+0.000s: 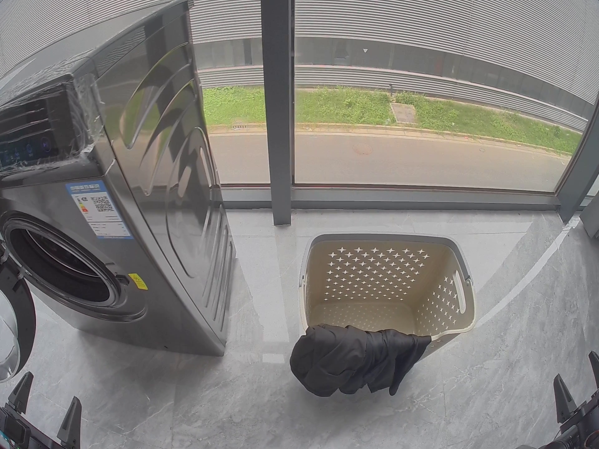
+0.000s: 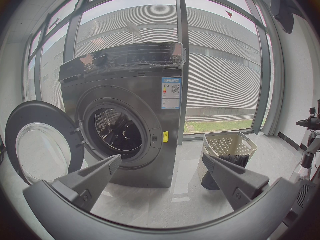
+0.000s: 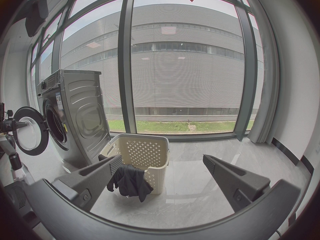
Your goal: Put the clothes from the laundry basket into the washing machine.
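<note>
1. Both spread wide, holding nothing: left gripper (image 1: 48, 400), right gripper (image 1: 577, 381), low, well short of load.
2. Black garment (image 1: 355, 360) draped over near rim of laundry basket (image 1: 387, 238), mostly outside; risk of floor drop or tipped basket from shallow pinch.
3. Washing machine (image 1: 162, 157) farther left, door (image 1: 15, 325) open; risk of trailing fabric snagging on it.

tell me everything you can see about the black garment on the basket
The black garment is a crumpled piece of soft, slightly shiny cloth draped over the near rim of the cream laundry basket, on the side facing the robot. Most of it hangs outside, down the front wall in loose folds, with a narrower strip dangling at one end. Only the basket is seen touching it; whether its lowest fold reaches the floor is unclear.
</note>
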Robot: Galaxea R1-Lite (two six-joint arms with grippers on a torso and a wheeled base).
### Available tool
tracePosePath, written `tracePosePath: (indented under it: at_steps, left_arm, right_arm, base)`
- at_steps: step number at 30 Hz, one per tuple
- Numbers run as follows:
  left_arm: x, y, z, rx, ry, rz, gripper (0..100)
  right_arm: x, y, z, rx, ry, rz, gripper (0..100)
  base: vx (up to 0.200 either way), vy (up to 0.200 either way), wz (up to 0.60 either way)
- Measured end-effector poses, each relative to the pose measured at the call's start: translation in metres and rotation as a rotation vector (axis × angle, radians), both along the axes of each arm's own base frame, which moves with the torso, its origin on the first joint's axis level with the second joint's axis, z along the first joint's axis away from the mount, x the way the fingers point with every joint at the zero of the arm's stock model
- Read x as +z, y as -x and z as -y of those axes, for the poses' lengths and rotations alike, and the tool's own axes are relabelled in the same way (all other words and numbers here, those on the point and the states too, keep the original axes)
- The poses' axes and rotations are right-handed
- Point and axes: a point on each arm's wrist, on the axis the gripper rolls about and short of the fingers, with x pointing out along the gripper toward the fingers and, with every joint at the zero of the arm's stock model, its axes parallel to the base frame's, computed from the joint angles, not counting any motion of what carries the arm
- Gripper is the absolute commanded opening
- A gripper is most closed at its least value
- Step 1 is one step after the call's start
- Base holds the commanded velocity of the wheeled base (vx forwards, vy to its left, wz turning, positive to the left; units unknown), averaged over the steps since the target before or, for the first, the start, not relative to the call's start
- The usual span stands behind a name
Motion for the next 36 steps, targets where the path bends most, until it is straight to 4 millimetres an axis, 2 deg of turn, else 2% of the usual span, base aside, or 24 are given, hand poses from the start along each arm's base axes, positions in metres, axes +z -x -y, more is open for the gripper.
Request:
tracePosePath:
  at_steps: [8,13,32,36]
  left_arm:
    - [0.0,0.0,0.0,-0.001,0.0,0.0,100]
    - [0.0,0.0,0.0,0.0,0.001,0.0,100]
    - [0.0,0.0,0.0,-0.001,0.001,0.0,100]
    - [0.0,0.0,0.0,0.0,0.001,0.0,100]
  right_arm:
    - [0.0,0.0,0.0,-0.001,0.001,0.0,100]
    - [0.0,0.0,0.0,-0.001,0.001,0.0,100]
    - [0.0,0.0,0.0,0.006,-0.008,0.004,100]
    - [0.013,0.003,0.0,0.017,-0.016,0.062,100]
  base:
    - [0.0,0.0,0.0]
    - [-0.2,-0.2,0.0]
    - [0.0,0.0,0.0]
    - [0.0,0.0,0.0]
